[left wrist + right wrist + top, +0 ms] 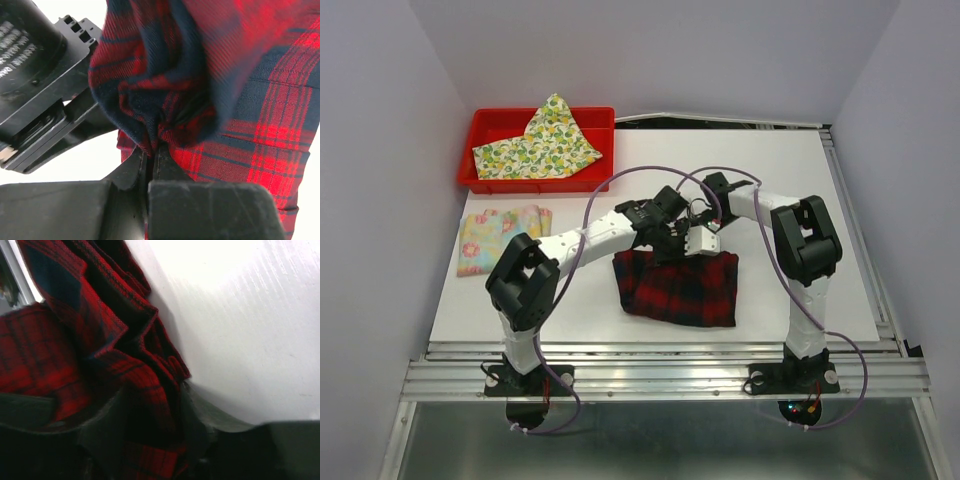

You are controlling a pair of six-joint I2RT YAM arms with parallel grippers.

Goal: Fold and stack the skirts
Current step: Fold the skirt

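The red-and-black plaid skirt [682,288] lies at the middle of the table, its far edge lifted. My left gripper [668,244] is shut on that edge near its middle; in the left wrist view [151,155] the cloth bunches between the closed jaws. My right gripper [703,243] is half open at the same edge just to the right; in the right wrist view [150,415] plaid folds fill the gap between the jaws. The pastel floral skirt [498,236] lies folded at the table's left. The lemon-print skirt [538,146] lies in the red tray.
The red tray [490,126] stands at the back left, on the white mat [790,180]. Purple-grey walls close in the left, right and back. A metal rail runs along the near edge, where the arm bases sit.
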